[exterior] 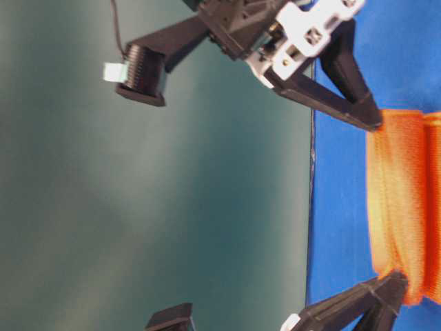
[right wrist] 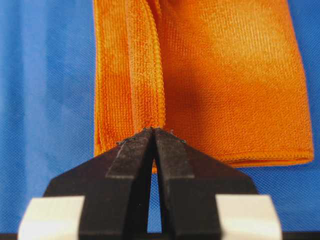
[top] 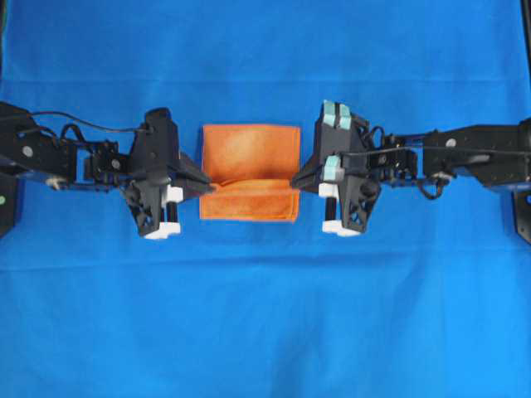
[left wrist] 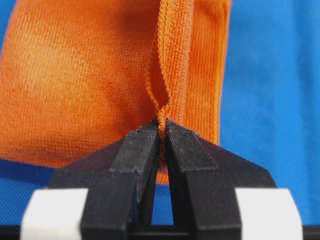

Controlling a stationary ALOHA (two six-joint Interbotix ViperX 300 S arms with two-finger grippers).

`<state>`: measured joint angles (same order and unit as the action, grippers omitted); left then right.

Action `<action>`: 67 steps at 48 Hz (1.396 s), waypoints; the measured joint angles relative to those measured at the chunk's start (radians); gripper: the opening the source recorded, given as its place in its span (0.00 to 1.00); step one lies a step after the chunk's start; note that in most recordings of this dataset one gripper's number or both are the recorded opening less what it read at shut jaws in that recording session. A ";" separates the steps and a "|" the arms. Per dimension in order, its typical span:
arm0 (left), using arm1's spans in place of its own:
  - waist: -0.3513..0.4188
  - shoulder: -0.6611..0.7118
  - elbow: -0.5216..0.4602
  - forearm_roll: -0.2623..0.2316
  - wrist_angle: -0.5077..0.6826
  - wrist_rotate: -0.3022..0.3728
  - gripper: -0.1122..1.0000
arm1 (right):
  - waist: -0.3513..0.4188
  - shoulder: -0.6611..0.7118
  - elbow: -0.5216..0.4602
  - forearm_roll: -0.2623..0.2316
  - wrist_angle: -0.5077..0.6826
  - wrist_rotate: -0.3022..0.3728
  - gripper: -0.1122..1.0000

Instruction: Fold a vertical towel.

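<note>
Covering the whole table, a blue cloth (top: 265,332) lies nearly flat, faintly creased, with a plain grey-green wall (exterior: 138,207) behind it. From the left, the left gripper (top: 209,184) is pinched tight on the towel (top: 249,153) at its left edge. The towel sits mid-table, partly folded. Opposite, the right gripper (top: 293,184) is clamped on its right edge.
</note>
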<state>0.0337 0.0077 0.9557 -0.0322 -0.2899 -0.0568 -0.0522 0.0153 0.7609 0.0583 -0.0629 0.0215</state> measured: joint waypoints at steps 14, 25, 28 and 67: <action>0.000 0.009 0.000 0.000 -0.002 0.000 0.13 | 0.000 0.034 -0.006 0.012 -0.021 0.005 0.12; 0.000 0.009 0.000 0.000 -0.011 0.002 0.23 | 0.002 0.040 -0.018 0.014 -0.020 0.006 0.12; 0.000 0.009 0.000 0.000 -0.011 0.002 0.36 | 0.002 0.040 -0.020 0.012 -0.020 0.006 0.12; -0.147 -0.331 0.002 0.000 0.181 0.008 0.61 | 0.075 -0.224 -0.011 -0.015 0.077 -0.002 0.67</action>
<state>-0.1135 -0.3237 0.9572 -0.0322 -0.1089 -0.0491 0.0230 -0.2086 0.7501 0.0430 0.0138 0.0199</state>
